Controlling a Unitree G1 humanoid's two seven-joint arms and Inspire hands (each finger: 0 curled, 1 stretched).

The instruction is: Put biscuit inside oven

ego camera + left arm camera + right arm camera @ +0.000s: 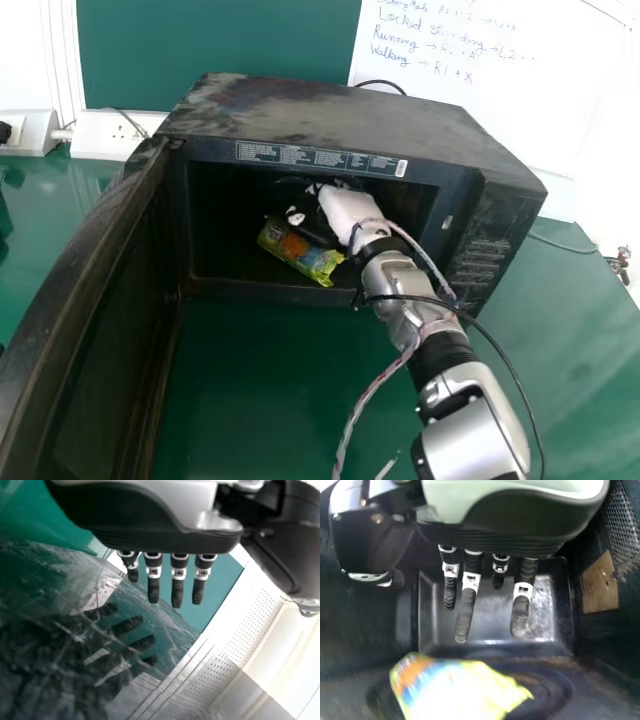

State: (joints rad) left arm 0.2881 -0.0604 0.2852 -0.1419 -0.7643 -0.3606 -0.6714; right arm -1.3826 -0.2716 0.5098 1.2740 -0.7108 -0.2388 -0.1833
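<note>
- One biscuit packet [290, 249] lies on its broad side inside the oven [400, 136], to the left of the right hand [347, 207] and just beside it; flat like this, it should rest without support.
- The right hand is wide, its fingers [465, 610] straight and wrapped round nothing; the right wrist view shows the packet apart from them, so the release seems done.
- Ahead of those fingers is a recessed panel [440, 625]; reaching this deep probably serves to set the packet clear of the doorway.
- Back from the hand, loose cables [440, 277] run along the right arm [465, 400]. They could snag on the way out, or the fingers could drag the packet, so a slow, straight withdrawal looks best.
- Farther left of the right hand, the door [95, 330] stands wide, leaving the arm room to pass.
- The left hand [150, 536], straight-fingered and holding nothing, is beside the door's glossy surface, perhaps kept out of the right arm's way.
- Below the right arm, the worktop [270, 400] carries the oven.
</note>
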